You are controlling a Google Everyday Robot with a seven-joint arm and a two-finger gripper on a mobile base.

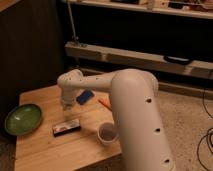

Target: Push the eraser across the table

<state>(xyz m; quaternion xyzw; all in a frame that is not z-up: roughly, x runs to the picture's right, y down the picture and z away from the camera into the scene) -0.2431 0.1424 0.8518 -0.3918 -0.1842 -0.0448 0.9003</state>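
Observation:
The eraser (67,127), a small black bar with a white-and-reddish label, lies flat near the middle of the light wooden table (45,150). My gripper (66,105) hangs from the white arm (130,110) above the table, just behind the eraser and apart from it. The arm reaches in from the right and covers the table's right side.
A green bowl (23,119) sits at the table's left edge. A white cup (107,133) stands near the front right. A blue flat block (85,96) and a thin orange-red stick (104,103) lie at the back. Dark shelving stands behind.

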